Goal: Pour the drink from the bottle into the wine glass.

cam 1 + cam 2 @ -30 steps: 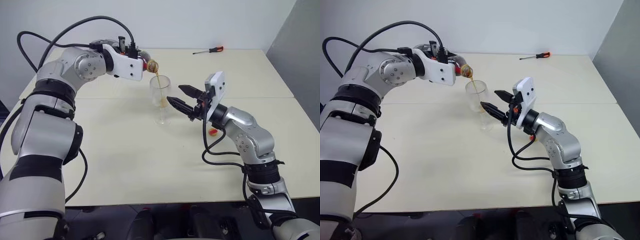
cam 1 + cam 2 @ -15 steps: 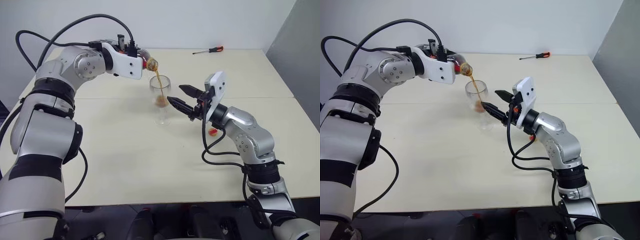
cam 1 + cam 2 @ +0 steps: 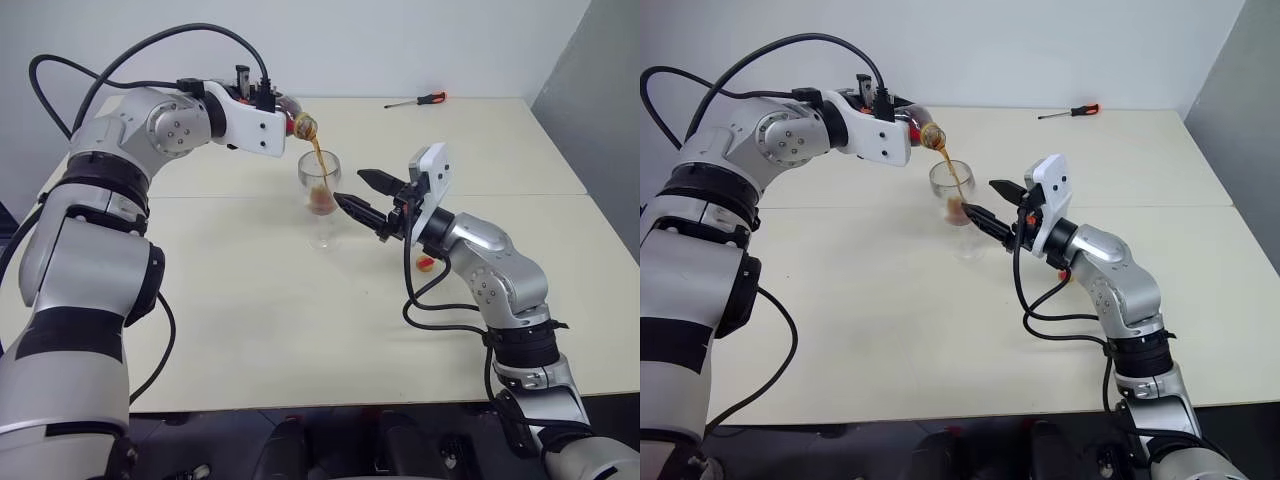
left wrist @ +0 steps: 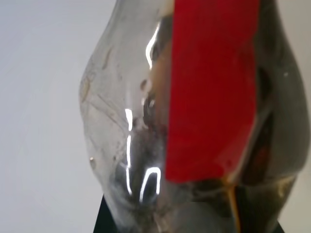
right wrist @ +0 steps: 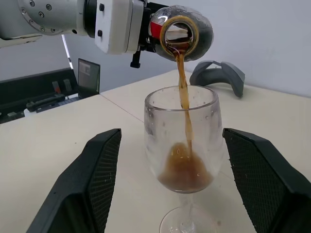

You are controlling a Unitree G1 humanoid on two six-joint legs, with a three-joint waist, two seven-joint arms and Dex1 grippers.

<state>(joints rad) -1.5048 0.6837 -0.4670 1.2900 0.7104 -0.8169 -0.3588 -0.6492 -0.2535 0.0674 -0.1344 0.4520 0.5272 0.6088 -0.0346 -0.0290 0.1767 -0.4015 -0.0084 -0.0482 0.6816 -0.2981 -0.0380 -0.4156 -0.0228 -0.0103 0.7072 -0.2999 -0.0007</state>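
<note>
One bottle [image 5: 181, 30], one wine glass [image 5: 183, 145], two grippers, both busy with this pour. The left gripper [image 3: 283, 108] is clenched on the bottle, holding it tipped near level so the open mouth sits just above the glass rim; that tilt is why the drink [image 5: 184, 167] runs out in a thin brown stream [image 5: 183, 97] into the bowl. No cap shows on the mouth. The left wrist view shows the bottle's clear wall and red label right against the camera, so the grasp looks firm.

The right gripper [image 3: 364, 197] is released, its two black fingers [image 5: 99, 179] spread wide with the glass bowl between them, not touching it. Likely a guard stance, ready to steady the glass if it wobbles. The glass stands upright on the table [image 3: 300, 320].

Only the bottom of the bowl is filled, so the pour seems early to midway.

Other counts: one screwdriver [image 3: 418, 100], well beyond the right gripper at the table's far edge; one small red and yellow thing [image 3: 427, 264] under the right forearm, too small to name.
</note>
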